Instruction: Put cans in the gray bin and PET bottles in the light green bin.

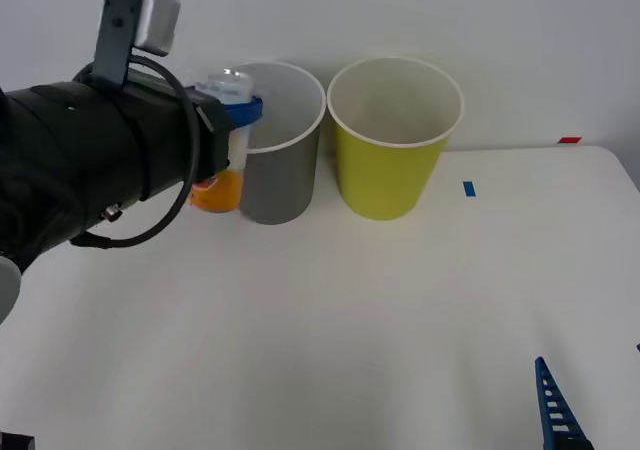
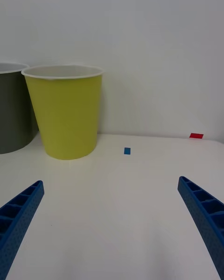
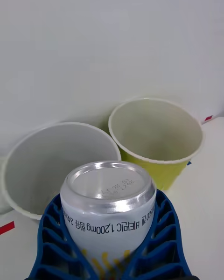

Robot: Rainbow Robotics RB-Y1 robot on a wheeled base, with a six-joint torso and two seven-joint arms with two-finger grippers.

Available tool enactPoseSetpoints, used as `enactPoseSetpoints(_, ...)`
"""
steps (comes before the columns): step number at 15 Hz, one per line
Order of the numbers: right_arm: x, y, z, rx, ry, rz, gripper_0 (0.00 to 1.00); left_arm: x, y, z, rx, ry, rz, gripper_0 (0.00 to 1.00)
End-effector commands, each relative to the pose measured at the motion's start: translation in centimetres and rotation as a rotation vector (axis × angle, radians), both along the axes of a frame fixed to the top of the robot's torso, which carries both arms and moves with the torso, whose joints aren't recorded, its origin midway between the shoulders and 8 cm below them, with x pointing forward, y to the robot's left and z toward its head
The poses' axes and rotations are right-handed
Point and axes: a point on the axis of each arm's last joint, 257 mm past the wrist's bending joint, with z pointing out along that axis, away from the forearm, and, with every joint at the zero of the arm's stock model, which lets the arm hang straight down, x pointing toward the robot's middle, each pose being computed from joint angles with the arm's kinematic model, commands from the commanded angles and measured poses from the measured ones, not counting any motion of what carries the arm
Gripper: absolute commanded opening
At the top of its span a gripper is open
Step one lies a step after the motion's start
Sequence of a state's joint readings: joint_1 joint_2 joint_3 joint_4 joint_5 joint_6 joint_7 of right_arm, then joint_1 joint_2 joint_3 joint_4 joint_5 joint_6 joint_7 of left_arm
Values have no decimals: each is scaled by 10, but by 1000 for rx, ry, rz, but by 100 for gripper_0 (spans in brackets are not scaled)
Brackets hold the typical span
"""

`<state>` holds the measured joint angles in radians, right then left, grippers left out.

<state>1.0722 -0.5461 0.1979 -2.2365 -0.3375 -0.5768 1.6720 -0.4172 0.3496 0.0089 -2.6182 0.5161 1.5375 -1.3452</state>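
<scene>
Can (image 3: 108,200) is clamped upside down in left gripper (image 3: 109,242) beside gray bin (image 1: 283,160) rim, staged for drop-in. Right gripper (image 2: 112,228) is parked low, fingers spread, nothing held.

Bulky black left arm (image 1: 90,160) with looping black cable, blue ribbed claw (image 3: 109,242).

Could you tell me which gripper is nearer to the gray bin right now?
Left. The left gripper holds the can beside the gray bin; the right gripper waits far across the table.
</scene>
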Motion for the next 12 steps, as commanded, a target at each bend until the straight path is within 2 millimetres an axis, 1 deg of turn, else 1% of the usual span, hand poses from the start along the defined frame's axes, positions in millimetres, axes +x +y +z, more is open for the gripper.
enactPoseSetpoints(1,0,0,0,0,0,0,100,6,24,16,-51,-27,53,0)
enactPoseSetpoints(3,0,0,0,0,0,0,100,8,39,31,-92,-56,73,0)
enactPoseSetpoints(5,0,0,0,0,0,0,100,9,48,41,-99,-86,85,0)
enactPoseSetpoints(6,0,0,0,0,0,0,100,9,47,44,-94,-96,81,0)
enactPoseSetpoints(8,0,0,0,0,0,0,100,9,46,62,-79,-146,76,0)
enactPoseSetpoints(10,0,0,0,0,0,0,100,5,36,97,-76,-248,46,0)
enactPoseSetpoints(12,0,0,0,0,0,0,100,26,35,108,-85,-276,55,0)
